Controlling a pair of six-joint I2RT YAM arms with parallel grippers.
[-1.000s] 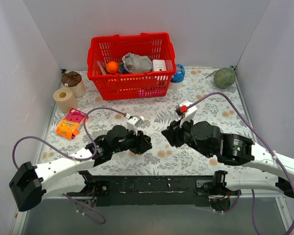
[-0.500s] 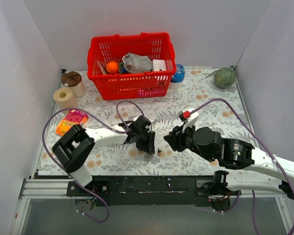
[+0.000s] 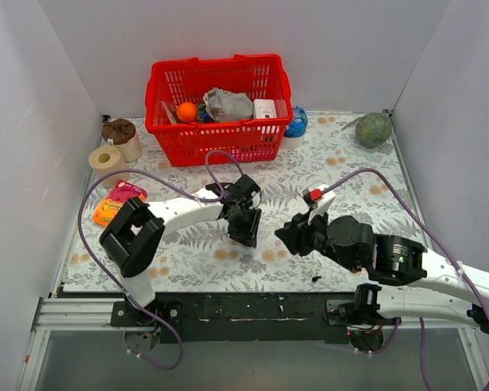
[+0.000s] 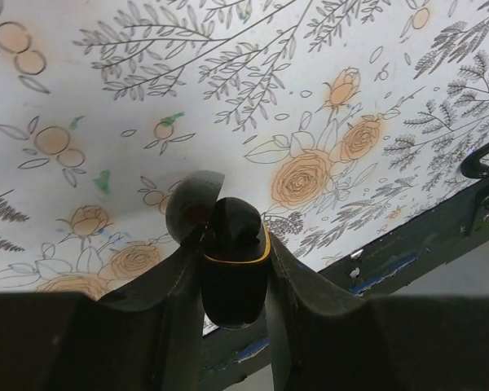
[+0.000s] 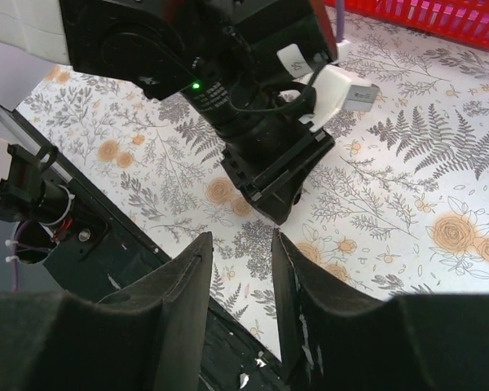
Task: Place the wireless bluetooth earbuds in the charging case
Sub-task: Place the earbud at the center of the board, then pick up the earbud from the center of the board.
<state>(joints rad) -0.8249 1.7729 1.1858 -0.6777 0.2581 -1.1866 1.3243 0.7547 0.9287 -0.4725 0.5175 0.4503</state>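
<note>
Counts: two arms, one case, one earbud in view, one red basket (image 3: 218, 122), two paper rolls (image 3: 107, 163), one orange snack packet (image 3: 118, 204).

The left arm (image 3: 187, 213) has its jaws closed on the case (image 4: 232, 261), which sits between the two fingers and is clamped on both sides. The case is a small, black, glossy pebble with a thin yellow line around the rim. Its round lid (image 4: 191, 210) is flipped open behind the body. The inside is dark, and I cannot tell whether anything sits in it.

The right arm (image 3: 391, 259) has its jaws a small way apart with nothing between them. They point at the left jaws from close by, not touching.

The earbud (image 3: 316, 278) is a tiny black speck on the worktop (image 3: 350, 179). It lies at the front edge, on the near side of the right jaws and well apart from the case. The second earbud is not seen.

Changes: one second ago the left arm lay low and stretched out. Now its elbow is folded up and its jaws sit slightly farther from the bases. Half a second ago a black speck lay just beside the left jaws. That spot is now bare, and the speck is at the front edge. The right jaws have shifted a little toward the near edge.
</note>
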